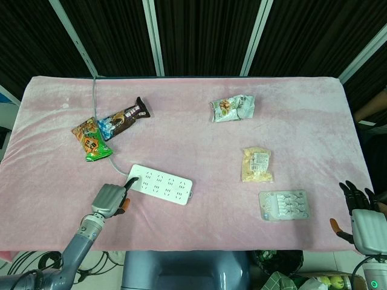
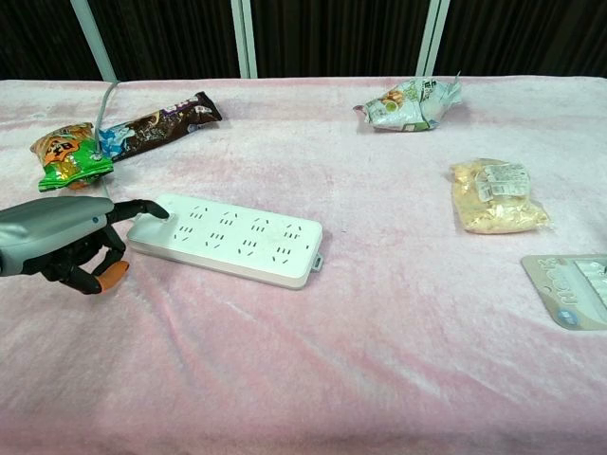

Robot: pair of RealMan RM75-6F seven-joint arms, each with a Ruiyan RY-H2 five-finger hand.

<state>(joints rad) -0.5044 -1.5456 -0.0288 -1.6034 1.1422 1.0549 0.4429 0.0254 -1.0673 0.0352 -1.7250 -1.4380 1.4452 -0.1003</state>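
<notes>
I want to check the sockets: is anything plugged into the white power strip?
No. Every socket on the white power strip is empty; only the left hand touches its end with one finger.

A table (image 1: 199, 229) draped in a soft pink plush cloth fills most of the head view. Behind it, across the top of the frame, hang dark ribbed curtains (image 1: 205, 30) divided by slanting pale metal bars (image 1: 153, 36). Light falls evenly on the cloth. At the lower left, black cables (image 1: 27, 261) lie on the floor.
</notes>
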